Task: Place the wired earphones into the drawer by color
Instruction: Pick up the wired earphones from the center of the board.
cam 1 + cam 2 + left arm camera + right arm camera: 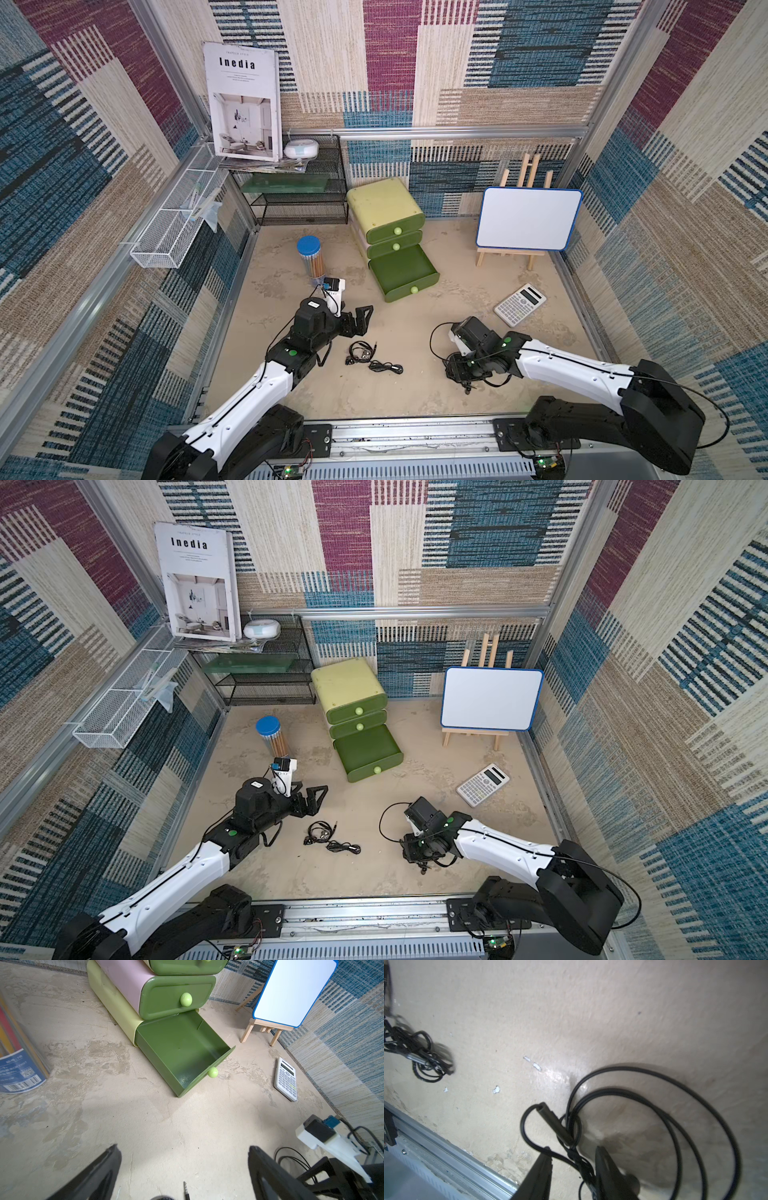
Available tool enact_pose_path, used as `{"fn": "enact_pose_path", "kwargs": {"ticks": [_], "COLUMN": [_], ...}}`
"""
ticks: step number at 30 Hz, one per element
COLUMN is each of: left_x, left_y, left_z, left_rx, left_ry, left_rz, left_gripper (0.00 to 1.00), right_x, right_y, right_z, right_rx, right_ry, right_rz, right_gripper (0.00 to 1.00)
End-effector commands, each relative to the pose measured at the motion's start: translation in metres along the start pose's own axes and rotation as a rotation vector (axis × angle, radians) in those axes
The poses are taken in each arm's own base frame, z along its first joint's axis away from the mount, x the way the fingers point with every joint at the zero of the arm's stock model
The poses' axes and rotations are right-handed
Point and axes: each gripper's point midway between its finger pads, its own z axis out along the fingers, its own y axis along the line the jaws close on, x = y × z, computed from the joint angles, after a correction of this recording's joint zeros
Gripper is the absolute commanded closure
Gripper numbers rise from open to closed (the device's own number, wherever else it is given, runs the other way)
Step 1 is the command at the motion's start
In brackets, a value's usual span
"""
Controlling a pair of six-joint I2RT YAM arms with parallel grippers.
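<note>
- Nearest of all is the aluminium rail (415, 436) along the front edge of the desk (415, 399), and both arms reach out from it.
- The right end effector (573, 1153) is down at the desk, in front of the drawer cabinet (382, 199) and off to the right arm's side of it.
- Its fingers (539, 1169) are drawn in narrow, with the coiled black earphones (556, 1124) running between them. The cable lies against one finger, but I cannot tell whether it is pinched tight.
- That coil's big loops spread over the desk past the fingertips.
- The loose black earphones (359, 353) lie on the desk in front of the cabinet, between the two arms and apart from both. They show as two small tangles side by side in both top views (343, 846).
- The left end effector (358, 321) hangs above the desk with its jaws spread wide and nothing between them. It sits between the cabinet and the loose earphones, and a jack plug (186, 1190) shows just below it in the left wrist view.
- The cabinet's bottom drawer (182, 1049) is pulled out towards the arms, its green floor bare to view. The two drawers above it are shut.
- A calculator (520, 304) lies to the right arm's side of the cabinet.
- A pencil tub (311, 262) stands on the other side of the cabinet.
</note>
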Motion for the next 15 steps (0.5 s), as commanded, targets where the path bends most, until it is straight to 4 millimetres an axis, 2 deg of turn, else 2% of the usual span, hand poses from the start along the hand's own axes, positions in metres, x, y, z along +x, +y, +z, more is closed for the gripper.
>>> {"fn": "enact_pose_path", "kwargs": {"ticks": [1, 10, 15], "left_x": [-0.0058, -0.0057, -0.0061], "left_y": [-0.0018, -0.0015, -0.0014], "left_z": [-0.0007, -0.0006, -0.0008], "left_rx": [0.005, 0.003, 0.003], "left_ry": [-0.019, -0.019, -0.02], "left_rz": [0.014, 0.014, 0.014], "left_gripper": [0.01, 0.01, 0.01], "right_x": [-0.0031, -0.0051, -0.0107], "right_y": [-0.0005, -0.0008, 0.0006], "right_z": [-0.0005, -0.0029, -0.0092], "right_rx": [0.013, 0.022, 0.023], "right_ry": [-0.01, -0.021, -0.054], "right_rz": [-0.013, -0.021, -0.026], "right_gripper": [0.68, 0.85, 0.9]}}
